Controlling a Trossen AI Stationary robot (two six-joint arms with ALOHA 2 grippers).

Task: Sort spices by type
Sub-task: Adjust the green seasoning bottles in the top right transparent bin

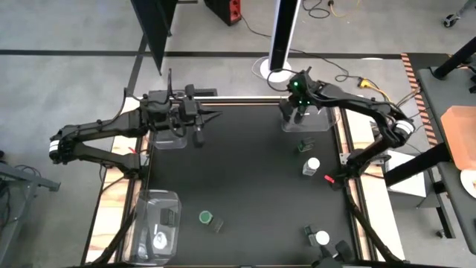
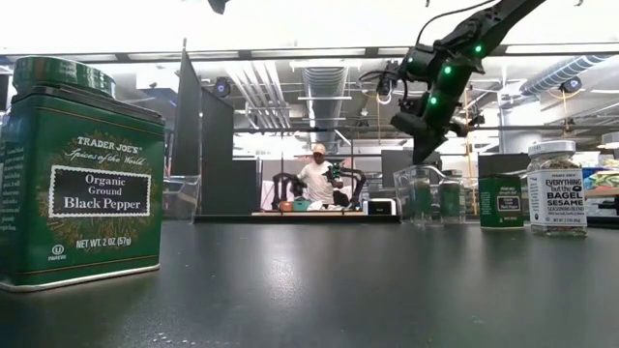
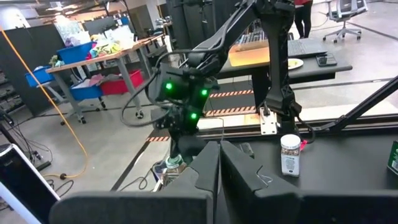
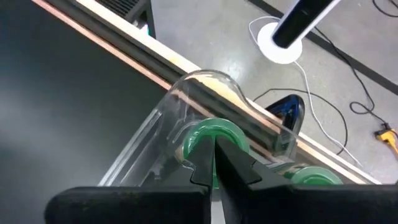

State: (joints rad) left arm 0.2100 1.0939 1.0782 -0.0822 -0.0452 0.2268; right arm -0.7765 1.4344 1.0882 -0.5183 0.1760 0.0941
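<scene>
My right gripper (image 4: 212, 167) is shut with nothing in it. It hangs tilted down over a clear tray (image 1: 306, 120) at the table's far right, where two green-lidded spices (image 4: 211, 138) stand. My left gripper (image 3: 219, 163) is shut too and has nothing in it. It is held level above another clear tray (image 1: 169, 135) at the far left. Loose on the table stand a green tin (image 1: 305, 145), a white-lidded jar (image 1: 311, 165), a green-lidded tin (image 1: 207, 217) and a white-lidded jar (image 1: 321, 238).
A third clear tray (image 1: 156, 223) at the near left holds a white-lidded jar (image 1: 160, 240). In the low view the black pepper tin (image 2: 82, 174) stands close at the left. A person stands in the room far behind the table.
</scene>
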